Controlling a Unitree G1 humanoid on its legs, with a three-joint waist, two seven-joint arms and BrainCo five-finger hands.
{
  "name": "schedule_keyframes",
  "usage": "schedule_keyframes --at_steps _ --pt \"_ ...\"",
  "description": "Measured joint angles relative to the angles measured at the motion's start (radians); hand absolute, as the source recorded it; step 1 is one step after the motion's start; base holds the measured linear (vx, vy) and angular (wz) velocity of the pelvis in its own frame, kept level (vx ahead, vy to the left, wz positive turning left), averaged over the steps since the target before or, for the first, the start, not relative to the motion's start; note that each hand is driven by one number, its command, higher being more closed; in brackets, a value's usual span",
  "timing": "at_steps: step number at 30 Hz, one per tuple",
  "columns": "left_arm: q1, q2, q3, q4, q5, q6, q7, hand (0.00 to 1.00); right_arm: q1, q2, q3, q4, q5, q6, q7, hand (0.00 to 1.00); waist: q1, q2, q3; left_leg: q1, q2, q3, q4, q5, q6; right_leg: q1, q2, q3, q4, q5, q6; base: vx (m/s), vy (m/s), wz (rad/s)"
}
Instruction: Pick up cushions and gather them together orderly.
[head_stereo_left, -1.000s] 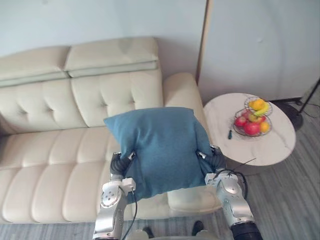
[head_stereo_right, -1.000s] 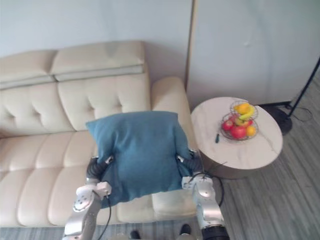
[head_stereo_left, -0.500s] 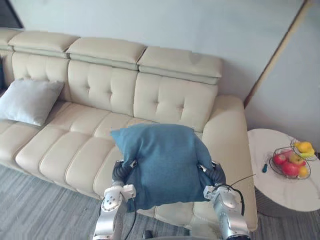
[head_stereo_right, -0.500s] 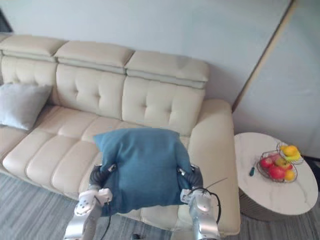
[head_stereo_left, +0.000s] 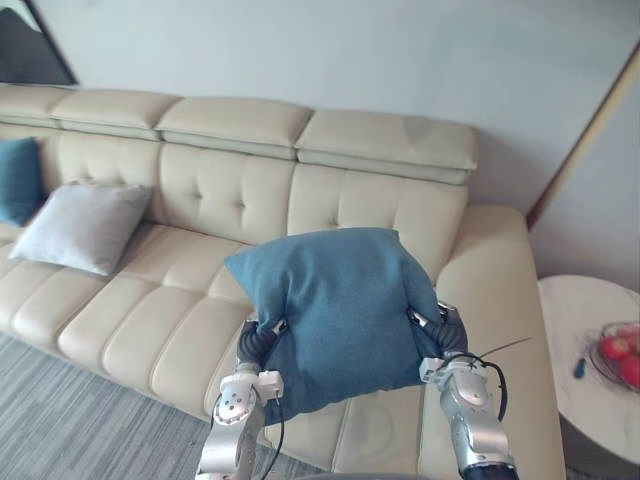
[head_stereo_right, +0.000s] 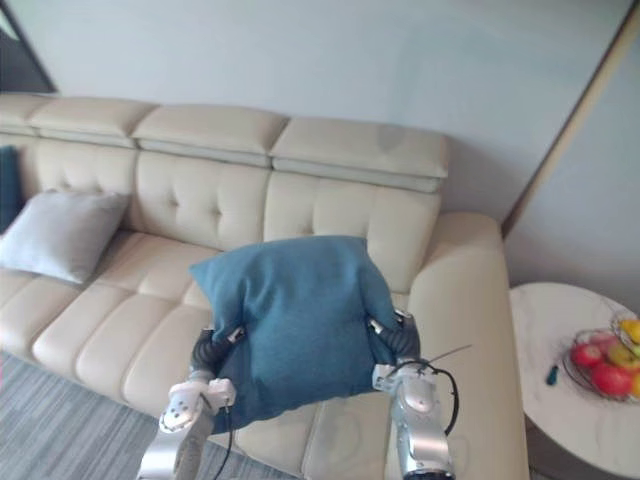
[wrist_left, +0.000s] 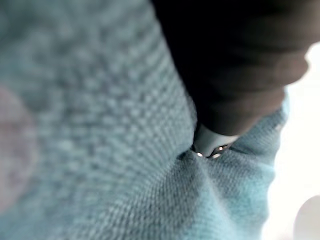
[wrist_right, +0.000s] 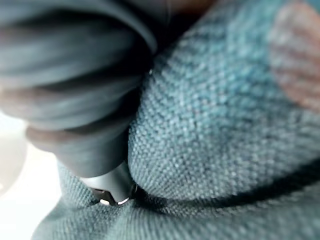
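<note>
I hold a big blue cushion (head_stereo_left: 335, 310) in the air over the right seat of a cream sofa (head_stereo_left: 150, 310). My left hand (head_stereo_left: 257, 343) grips its left side and my right hand (head_stereo_left: 447, 335) its right side, and the cloth dents in at both. In the wrist views the dark cover of the left hand (wrist_left: 235, 65) and of the right hand (wrist_right: 75, 100) lies against the blue weave (wrist_right: 225, 125), with a finger dug into a fold. A light grey cushion (head_stereo_left: 80, 225) leans on the sofa's left seat, with a dark teal cushion (head_stereo_left: 18, 180) beside it at the far left.
A round white side table (head_stereo_left: 590, 320) stands right of the sofa's arm, carrying a wire bowl of fruit (head_stereo_left: 622, 358) and a small dark object (head_stereo_left: 579, 368). Grey plank floor (head_stereo_left: 60, 420) runs along the sofa's front. A pale wall rises behind.
The camera has swung left: the sofa's left end with the grey and teal cushions has come into view and the table has slid to the right edge. The blue cushion stays between both hands.
</note>
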Motion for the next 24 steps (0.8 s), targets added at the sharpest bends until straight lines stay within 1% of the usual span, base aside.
schedule_keyframes --at_steps 1,2,4,5,7,9,11,13,14,15,16,17,18,19,20,21,22,23,24 --pt "0.001 0.004 0.000 0.009 0.000 0.003 0.000 1.00 -0.001 -0.002 0.000 0.024 -0.001 0.001 0.001 1.00 0.000 -0.002 0.000 0.017 -0.011 0.010 -0.024 0.000 0.000 0.002 -0.009 0.020 -0.014 0.013 0.003 0.06 0.177 -0.55" --pt "0.008 0.011 -0.002 0.013 0.000 0.015 0.000 1.00 -0.002 -0.004 0.001 0.050 -0.001 0.009 0.004 1.00 0.000 0.002 0.002 0.043 -0.020 0.032 -0.052 0.000 0.000 0.002 -0.016 0.047 -0.021 0.031 0.014 0.04 0.178 -0.57" --pt "0.024 0.025 -0.008 0.013 0.000 0.018 -0.001 1.00 -0.001 -0.003 0.008 0.078 -0.006 0.021 0.008 1.00 -0.001 0.003 0.003 0.074 -0.032 0.060 -0.083 0.000 -0.001 -0.001 -0.023 0.086 -0.027 0.046 0.023 0.00 0.153 -0.56" --pt "0.030 0.028 -0.008 0.013 0.000 0.018 -0.001 1.00 -0.002 -0.005 0.014 0.081 -0.021 0.025 0.009 1.00 0.000 0.008 0.002 0.084 -0.035 0.077 -0.101 0.000 -0.001 -0.016 -0.021 0.113 -0.026 0.058 0.021 -0.03 0.121 -0.50" --pt "0.031 0.031 -0.008 0.012 0.000 0.017 -0.001 1.00 -0.007 -0.006 0.021 0.081 -0.032 0.025 0.010 1.00 0.002 0.009 0.002 0.087 -0.041 0.101 -0.124 0.000 -0.001 -0.046 -0.021 0.155 -0.027 0.075 0.029 -0.08 0.080 -0.64" --pt "0.031 0.034 -0.007 0.011 0.000 0.016 -0.001 1.00 -0.011 -0.009 0.035 0.081 -0.037 0.025 0.010 1.00 0.002 0.010 0.002 0.091 -0.042 0.128 -0.152 0.000 -0.001 -0.080 -0.013 0.194 -0.029 0.097 0.030 -0.12 0.050 -0.79" --pt "0.031 0.040 -0.007 0.011 0.000 0.017 -0.001 1.00 -0.010 -0.011 0.038 0.078 -0.041 0.029 0.010 1.00 0.003 0.004 0.009 0.109 -0.044 0.189 -0.182 0.003 -0.006 -0.111 -0.003 0.252 -0.042 0.144 0.034 -0.15 0.030 -0.94" --pt "0.030 0.040 -0.007 0.007 0.000 0.017 -0.001 1.00 0.000 -0.010 0.041 0.056 -0.053 0.030 0.010 1.00 0.006 -0.007 0.026 0.120 -0.044 0.235 -0.190 -0.010 -0.002 -0.125 0.004 0.273 -0.041 0.162 0.046 -0.22 -0.021 -0.81" --pt "0.029 0.040 -0.004 -0.006 -0.001 0.017 0.000 1.00 0.000 -0.007 0.042 0.041 -0.068 0.031 0.010 1.00 0.008 -0.018 0.032 0.112 -0.043 0.261 -0.193 -0.013 -0.007 -0.151 0.011 0.255 -0.034 0.170 0.052 -0.22 -0.064 -0.74" --pt "0.028 0.040 -0.002 -0.015 -0.001 0.017 0.000 1.00 0.001 -0.004 0.042 0.032 -0.074 0.031 0.010 1.00 0.009 -0.010 0.042 0.106 -0.038 0.272 -0.197 -0.011 -0.004 -0.163 0.010 0.228 -0.026 0.155 0.043 -0.17 -0.110 -0.58" --pt "0.021 0.033 0.004 -0.019 -0.001 0.017 0.001 1.00 0.000 -0.004 0.042 0.025 -0.078 0.030 0.007 1.00 0.010 -0.012 0.042 0.092 -0.018 0.285 -0.195 -0.008 0.001 -0.205 0.018 0.140 0.084 0.093 0.008 -0.06 -0.112 -0.25" --pt "0.019 0.029 0.005 -0.020 -0.001 0.016 0.001 1.00 0.000 -0.005 0.042 0.025 -0.078 0.030 0.007 1.00 0.010 -0.010 0.043 0.090 -0.013 0.283 -0.195 -0.006 -0.001 -0.214 0.019 0.114 0.121 0.072 0.003 0.02 -0.141 -0.11" --pt "0.020 0.019 0.006 -0.033 0.000 0.016 0.002 1.00 0.000 -0.003 0.042 0.023 -0.078 0.030 0.005 1.00 0.012 -0.016 0.044 0.087 -0.012 0.266 -0.197 0.005 -0.019 -0.205 0.017 0.078 0.132 0.038 0.013 0.04 -0.152 0.03" --pt "0.017 0.004 0.014 -0.036 0.000 0.017 0.003 1.00 -0.001 -0.006 0.043 0.022 -0.078 0.028 0.002 1.00 0.019 -0.019 0.041 0.080 -0.009 0.246 -0.212 0.025 -0.032 -0.186 0.022 0.069 0.086 0.033 0.012 0.04 -0.181 0.17" --pt "0.012 -0.008 0.016 -0.037 0.001 0.016 0.004 1.00 -0.001 -0.013 0.043 0.022 -0.078 0.026 -0.001 1.00 0.015 0.000 0.043 0.075 -0.004 0.211 -0.225 0.047 -0.039 -0.177 0.033 0.047 0.048 0.047 -0.002 0.01 -0.158 0.26" --pt "0.007 -0.015 0.015 -0.037 0.002 0.016 0.004 1.00 0.000 -0.019 0.043 0.023 -0.078 0.026 -0.003 1.00 0.012 0.010 0.044 0.068 0.001 0.193 -0.233 0.059 -0.041 -0.171 0.039 0.036 0.028 0.059 -0.004 0.06 -0.143 0.36" --pt "-0.003 -0.022 0.015 -0.037 0.002 0.016 0.004 1.00 -0.001 -0.030 0.043 0.024 -0.078 0.026 -0.005 1.00 0.013 0.018 0.043 0.057 0.006 0.181 -0.241 0.072 -0.044 -0.166 0.047 0.024 0.002 0.075 -0.010 0.07 -0.125 0.34" --pt "-0.016 -0.022 0.016 -0.037 0.008 0.016 0.006 1.00 -0.005 -0.033 0.043 0.025 -0.078 0.027 -0.007 1.00 0.023 0.026 0.046 0.050 0.016 0.168 -0.256 0.091 -0.057 -0.154 0.063 0.011 -0.033 0.093 -0.020 0.09 -0.148 0.32" --pt "-0.015 -0.021 0.018 -0.036 0.012 0.016 0.010 1.00 -0.005 -0.030 0.044 0.024 -0.079 0.028 -0.008 1.00 0.026 0.026 0.045 0.057 0.025 0.158 -0.262 0.099 -0.064 -0.135 0.072 -0.003 -0.052 0.097 -0.024 0.11 -0.122 0.37"
